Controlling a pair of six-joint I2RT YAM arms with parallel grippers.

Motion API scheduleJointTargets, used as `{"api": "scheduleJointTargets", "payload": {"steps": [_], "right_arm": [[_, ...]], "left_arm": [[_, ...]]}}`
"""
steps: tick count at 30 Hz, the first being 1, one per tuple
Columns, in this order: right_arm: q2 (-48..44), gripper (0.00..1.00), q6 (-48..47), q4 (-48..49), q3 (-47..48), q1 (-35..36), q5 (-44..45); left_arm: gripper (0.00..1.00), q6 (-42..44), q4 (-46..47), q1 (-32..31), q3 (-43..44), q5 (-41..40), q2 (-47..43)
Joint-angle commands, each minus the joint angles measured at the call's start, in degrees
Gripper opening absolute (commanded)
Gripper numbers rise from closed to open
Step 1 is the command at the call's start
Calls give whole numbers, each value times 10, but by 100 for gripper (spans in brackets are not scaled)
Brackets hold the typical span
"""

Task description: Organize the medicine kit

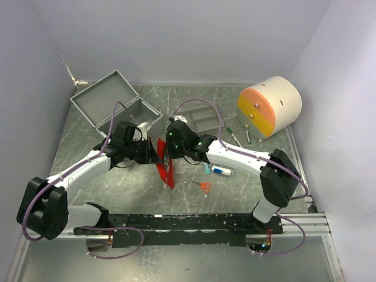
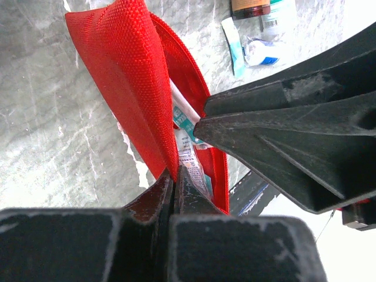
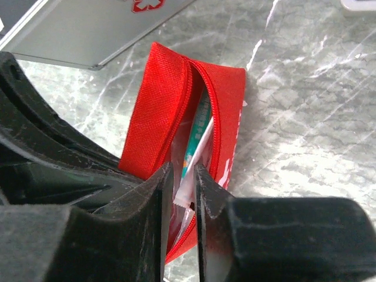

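Note:
The medicine kit, a silvery-grey metal case, stands open at the back left; a corner of it shows in the right wrist view. A red pouch is held up on edge at mid-table between both grippers. My left gripper is shut on the pouch's zip edge. My right gripper is at the pouch's mouth, jaws a narrow gap apart. The end of a white sachet lies slanted and loose between them. More packets sit inside the pouch.
A shallow grey divided tray lies behind the grippers. A cream drum with an orange face sits back right, pens beside it. A small tube and orange scissors lie right of the pouch. White walls close in on three sides.

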Motion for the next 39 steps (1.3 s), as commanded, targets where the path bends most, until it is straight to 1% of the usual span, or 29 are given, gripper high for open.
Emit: {"api": "scheduleJointTargets", "payload": {"steps": [1,9,14,15,16,19,22,27,37,39], "right_arm": [[10,18,-13,-37,19,5,19],[12,4,8,-77,5,18,18],[25,1,12,-92,17,28,22],[29,1,12,-101,25,29,29],[32,3,11,-112,38,30,40],[41,16,11,-133,67,31,78],[60,21,-2,-148,99,30,97],[95,22,-13,-164,135,28,114],[138,21,-11,-193,159,24,117],[140,17,-13,-191,159,24,118]], "left_arm": [[7,-1,14,4,10,4,-1],[7,-3,17,4,11,5,1],[7,-2,15,4,10,3,0],[7,-2,14,4,10,2,0],[7,-1,14,4,11,2,-1],[7,0,12,4,11,-1,-3],[7,1,9,4,13,-1,-2],[7,2,9,4,14,-1,0],[7,1,10,4,12,-1,-1],[7,1,10,4,13,0,1]]}}
